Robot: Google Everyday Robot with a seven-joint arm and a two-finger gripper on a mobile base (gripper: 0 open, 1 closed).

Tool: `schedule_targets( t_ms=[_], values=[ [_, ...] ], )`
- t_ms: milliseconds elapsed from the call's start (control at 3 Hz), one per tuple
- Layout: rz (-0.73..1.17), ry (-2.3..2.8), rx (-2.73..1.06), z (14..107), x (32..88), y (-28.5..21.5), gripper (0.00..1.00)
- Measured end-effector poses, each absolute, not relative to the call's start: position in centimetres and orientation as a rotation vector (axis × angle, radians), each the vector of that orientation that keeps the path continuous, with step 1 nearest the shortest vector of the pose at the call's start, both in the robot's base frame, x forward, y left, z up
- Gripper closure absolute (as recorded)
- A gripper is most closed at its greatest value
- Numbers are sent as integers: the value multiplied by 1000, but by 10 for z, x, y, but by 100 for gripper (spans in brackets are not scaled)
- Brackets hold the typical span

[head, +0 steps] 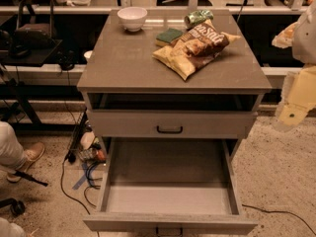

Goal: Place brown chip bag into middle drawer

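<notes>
Four items on bench point(123, 63): chip bag point(195, 47), sponge point(169, 35), can point(197, 18), bowl point(132, 18).
Chip bag: lying flat at right rear of bench, sponge just beside it, can on its side behind it.
Middle drawer point(168, 181): pulled out, below shut upper drawer point(169, 124).
Claw point(292, 113): at right edge of view beside the cabinet, well apart from chip bag; open or closed, cannot tell.

Brown chip bag point(195, 48) on the cabinet top point(123, 58), middle drawer point(170, 199) open below, pincer point(292, 113) at right edge.
</notes>
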State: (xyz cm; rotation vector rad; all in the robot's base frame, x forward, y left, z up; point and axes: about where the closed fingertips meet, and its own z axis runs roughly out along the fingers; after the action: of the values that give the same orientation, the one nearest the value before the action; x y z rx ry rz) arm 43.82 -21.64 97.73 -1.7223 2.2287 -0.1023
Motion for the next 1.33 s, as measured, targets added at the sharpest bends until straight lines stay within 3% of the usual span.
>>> schedule_targets(
  t_ms=[667,1333],
  values=[
    [-110,2149,-1684,976,471,-226,0],
    [-182,1978,-1591,959,586,-241,0]
  ],
)
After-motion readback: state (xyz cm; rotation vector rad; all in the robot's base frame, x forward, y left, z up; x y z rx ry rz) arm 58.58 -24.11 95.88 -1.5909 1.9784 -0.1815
